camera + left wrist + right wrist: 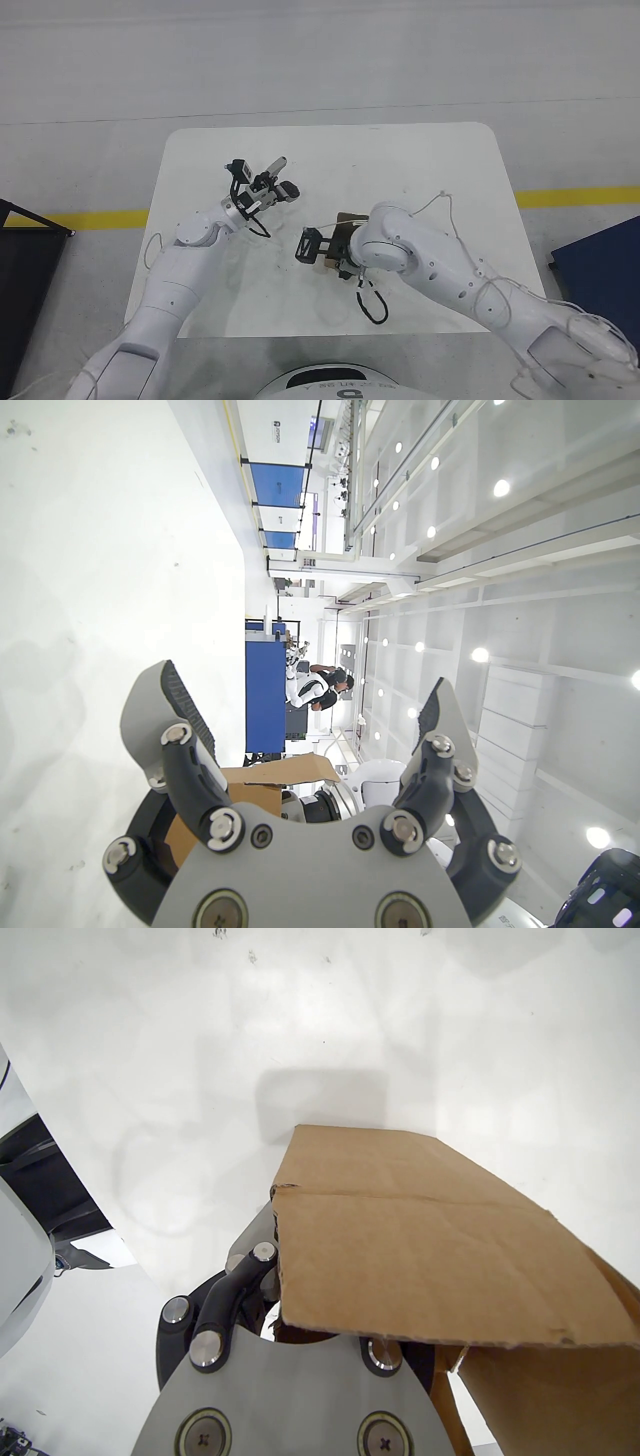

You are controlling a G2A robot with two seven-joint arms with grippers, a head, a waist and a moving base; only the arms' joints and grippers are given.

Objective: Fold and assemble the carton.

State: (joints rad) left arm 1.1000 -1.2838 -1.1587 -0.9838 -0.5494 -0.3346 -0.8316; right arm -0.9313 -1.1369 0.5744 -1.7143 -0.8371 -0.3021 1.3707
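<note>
Top view shows the white surface with the brown carton resting near its middle, clamped at one edge by the right fingers, while the left fingers nearby gape wide and hold nothing.

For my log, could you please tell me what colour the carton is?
Plain brown cardboard; the carton shows best in the right wrist view.

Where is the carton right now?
In the top view the carton is near the middle of the table, mostly hidden under the right arm, at the right gripper. The open left gripper hangs apart, toward the far left.
</note>
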